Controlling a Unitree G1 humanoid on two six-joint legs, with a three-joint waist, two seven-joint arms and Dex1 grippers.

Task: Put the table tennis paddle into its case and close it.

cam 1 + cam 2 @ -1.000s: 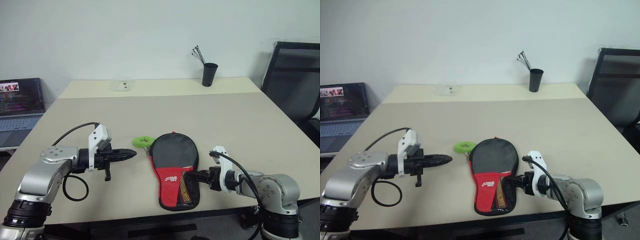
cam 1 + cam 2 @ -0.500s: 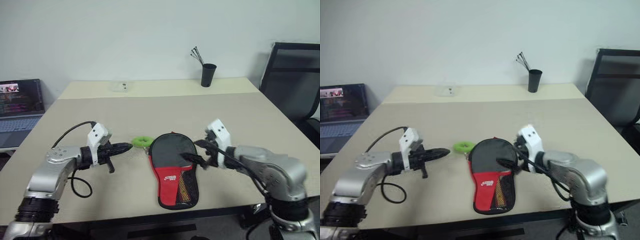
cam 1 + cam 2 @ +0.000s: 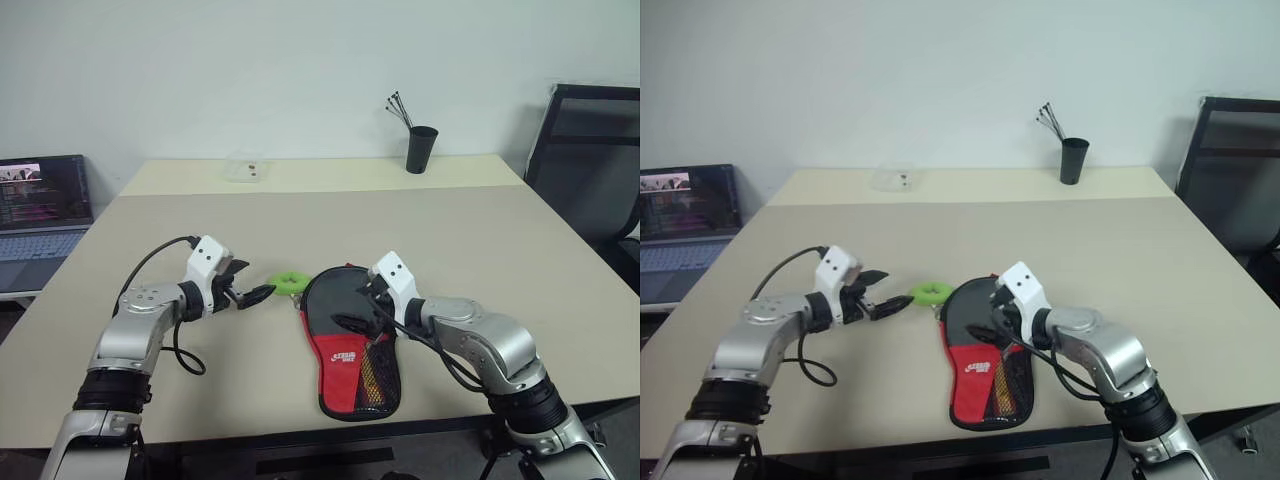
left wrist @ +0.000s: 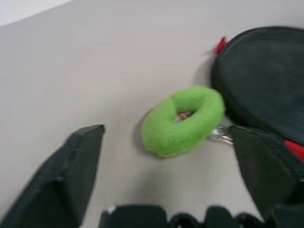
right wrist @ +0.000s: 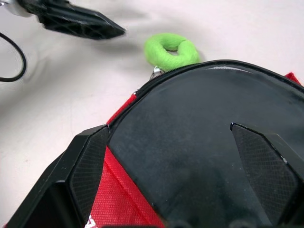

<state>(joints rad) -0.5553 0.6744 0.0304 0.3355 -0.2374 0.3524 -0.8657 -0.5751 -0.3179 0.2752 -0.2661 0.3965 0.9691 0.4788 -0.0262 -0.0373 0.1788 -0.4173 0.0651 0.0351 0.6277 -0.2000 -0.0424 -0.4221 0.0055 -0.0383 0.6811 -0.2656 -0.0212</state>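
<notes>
Left eye view: the case [image 3: 350,340] lies flat on the surface [image 3: 450,240]. Both hands, left hand [image 3: 250,293] and right hand [image 3: 352,312], have fingers apart, holding nothing. Closing appears under way; next, likely grip the zip pull beside the green ring [image 3: 291,282].

Beige table [image 3: 470,240], black-and-red case [image 3: 350,340], green ring [image 3: 291,282] touching it, black cup [image 3: 421,149], clear box [image 3: 245,168]
</notes>
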